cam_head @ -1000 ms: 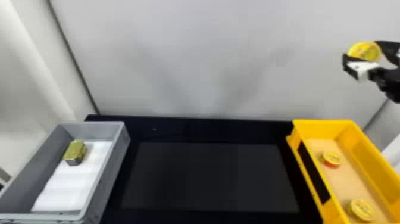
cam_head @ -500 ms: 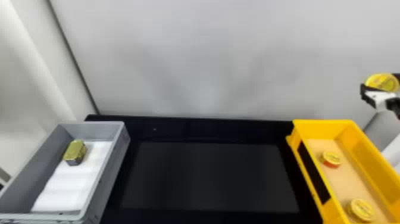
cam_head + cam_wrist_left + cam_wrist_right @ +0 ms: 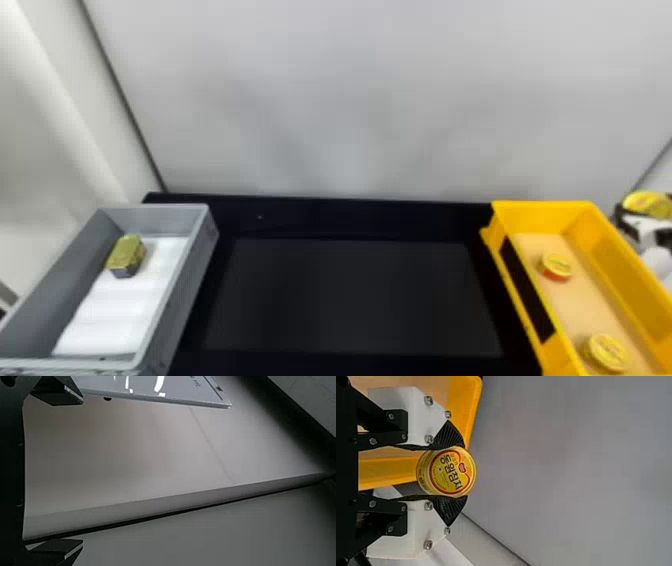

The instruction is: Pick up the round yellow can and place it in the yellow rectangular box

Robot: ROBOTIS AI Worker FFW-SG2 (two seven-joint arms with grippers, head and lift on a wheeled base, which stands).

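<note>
At the head view's right edge my right gripper (image 3: 645,212) holds a round yellow can (image 3: 646,204) in the air, just right of the yellow rectangular box (image 3: 542,207) and near its far end. The right wrist view has the can (image 3: 447,471) pinched between both fingertips of the right gripper (image 3: 449,473), its printed lid facing the camera, with part of the yellow box (image 3: 464,409) behind. Inside that box lie two other round yellow cans (image 3: 556,267). In the left wrist view my left gripper (image 3: 75,473) is open, with nothing between its fingers.
On the left stands a grey box (image 3: 200,250) with a white liner and a greenish-gold rectangular can (image 3: 126,255). Between the boxes is a black surface (image 3: 350,295); a pale wall (image 3: 350,100) rises behind it. A white panel (image 3: 170,394) is beside the left gripper.
Carrying its can, my right gripper has come down and moved rightward, from high above to beside the yellow box's far end. Both boxes and their contents look unmoved.
</note>
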